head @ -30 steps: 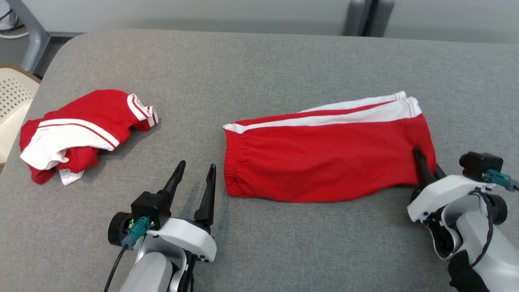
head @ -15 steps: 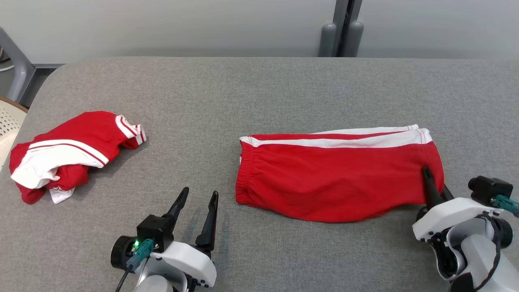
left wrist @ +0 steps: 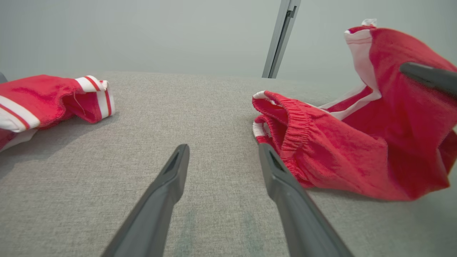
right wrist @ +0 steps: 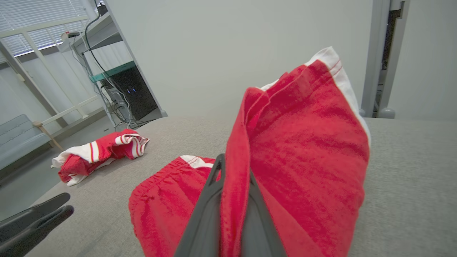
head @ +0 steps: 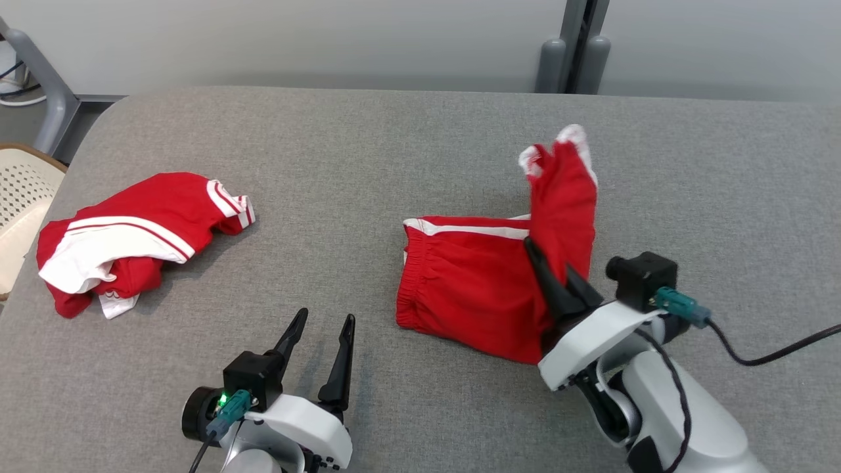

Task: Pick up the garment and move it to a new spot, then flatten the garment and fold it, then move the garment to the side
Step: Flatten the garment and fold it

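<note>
Two red garments with white stripes are on the one grey worktop [head: 394,144]: one crumpled garment [head: 131,236] at the left and one half-lifted garment [head: 473,282] at the right. There are two grippers, the left gripper [head: 326,315] and the right gripper [head: 533,253], each with two dark fingers. Two grey posts [head: 550,62] stand side by side at the far edge. One cream perforated seat [head: 20,190] shows at the left.

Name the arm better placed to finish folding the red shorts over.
Right. The right tool is shut on the shorts, their leg end lifted above the waistband half; the left tool stands open, apart from the cloth.
</note>
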Tool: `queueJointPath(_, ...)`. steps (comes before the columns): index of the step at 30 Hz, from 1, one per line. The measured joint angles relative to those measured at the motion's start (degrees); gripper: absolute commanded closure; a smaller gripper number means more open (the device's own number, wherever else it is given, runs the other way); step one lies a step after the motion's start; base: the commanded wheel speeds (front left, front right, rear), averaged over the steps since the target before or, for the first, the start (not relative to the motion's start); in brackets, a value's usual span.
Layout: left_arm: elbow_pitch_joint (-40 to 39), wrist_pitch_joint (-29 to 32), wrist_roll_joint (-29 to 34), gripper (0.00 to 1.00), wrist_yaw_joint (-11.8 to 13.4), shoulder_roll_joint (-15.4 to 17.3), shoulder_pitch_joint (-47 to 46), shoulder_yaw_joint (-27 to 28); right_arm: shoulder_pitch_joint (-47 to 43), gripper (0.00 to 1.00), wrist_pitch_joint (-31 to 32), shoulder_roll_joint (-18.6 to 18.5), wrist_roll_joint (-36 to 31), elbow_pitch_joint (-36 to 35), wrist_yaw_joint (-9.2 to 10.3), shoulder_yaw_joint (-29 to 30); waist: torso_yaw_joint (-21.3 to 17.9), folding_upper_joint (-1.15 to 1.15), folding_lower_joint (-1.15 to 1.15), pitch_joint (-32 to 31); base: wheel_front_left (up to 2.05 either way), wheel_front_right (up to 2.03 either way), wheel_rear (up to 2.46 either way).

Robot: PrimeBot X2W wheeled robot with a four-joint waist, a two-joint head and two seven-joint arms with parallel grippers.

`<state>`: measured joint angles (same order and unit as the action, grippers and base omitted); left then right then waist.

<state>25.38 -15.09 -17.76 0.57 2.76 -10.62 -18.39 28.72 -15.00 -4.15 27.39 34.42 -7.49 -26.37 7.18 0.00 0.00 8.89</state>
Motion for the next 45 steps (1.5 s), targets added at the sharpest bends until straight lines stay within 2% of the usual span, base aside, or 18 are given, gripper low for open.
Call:
queueJointPath(8, 0.2, 0.0, -1.1, 0.00, 0.1, 0.0, 0.3, -0.2, 0.1, 1.00, 0.0, 1.2, 3.6, 2.6, 0.00, -12.1, 1.8, 0.00, 0.00, -0.2, 0.00, 0.00, 0.00)
queueJointPath(13, 0.4, 0.0, -0.8, 0.00, 0.1, 0.0, 0.0, -0.4, 1.1, 1.00, 0.0, 1.3, 8.1, 1.7, 0.00, -18.2, 2.7, 0.00, 0.00, -0.3, 0.00, 0.00, 0.00)
queueJointPath(14, 0.5, 0.0, -0.6, 0.00, 0.1, 0.0, 0.0, -0.4, 1.4, 0.91, 0.0, 1.3, 8.8, 1.4, 0.00, -19.1, 2.8, 0.00, 0.00, -0.4, 0.00, 0.00, 0.00)
queueJointPath(15, 0.6, 0.0, -0.3, 0.00, 0.1, 0.0, 0.0, -0.4, 1.5, 0.67, 0.0, 1.3, 9.5, 1.0, 0.00, -19.8, 2.9, 0.00, -0.01, -0.5, 0.00, 0.00, 0.00)
queueJointPath(16, 0.7, 0.0, -0.2, 0.00, 0.1, 0.0, 0.0, -0.3, 1.6, 0.38, 0.0, 1.3, 10.7, 0.1, 0.00, -20.4, 3.0, 0.00, 0.00, -0.6, 0.00, 0.00, 0.00)
queueJointPath(17, 0.7, 0.0, 0.0, 0.00, 0.1, 0.0, 0.0, -0.1, 1.7, 0.00, 0.0, 1.4, 11.5, -0.3, 0.00, -20.6, 3.0, 0.00, 0.00, -0.8, 0.00, 0.00, 0.00)
queueJointPath(21, 0.8, 0.0, 0.3, 0.00, 0.3, 0.0, 0.1, 0.9, 2.1, 0.00, 0.0, 1.5, 11.9, -1.7, 0.00, -18.7, 2.3, 0.00, 0.00, -1.1, 0.00, 0.00, 0.00)
queueJointPath(25, 0.1, 0.0, 0.7, 0.00, 0.5, 0.0, 0.4, 2.1, -0.2, 0.00, 0.0, 1.5, 6.9, -1.0, 0.00, -11.7, 0.6, 0.00, 0.00, -1.4, 0.00, 0.00, 0.00)
queueJointPath(29, -0.9, 0.0, 2.1, 0.00, 0.9, 0.0, 0.5, 3.3, -3.6, 0.00, 0.0, 1.4, -0.2, -1.6, 0.00, -0.6, -1.3, 0.00, 0.00, -1.6, 0.00, 0.00, 0.00)
queueJointPath(34, -2.1, 0.0, 3.2, 0.00, 1.8, 0.0, 1.1, 5.7, -9.8, 0.00, 0.0, 1.4, -7.9, -5.7, 0.00, 11.6, -3.9, 0.00, 0.00, -1.8, 0.00, 0.00, 0.00)
queueJointPath(45, -2.9, 0.0, 4.8, 0.00, 1.8, 0.0, 2.3, 9.7, -16.7, 0.00, 0.0, 1.4, -12.7, -9.4, 0.00, 22.2, -7.0, 0.00, 0.00, -2.5, 0.00, 0.00, 0.00)
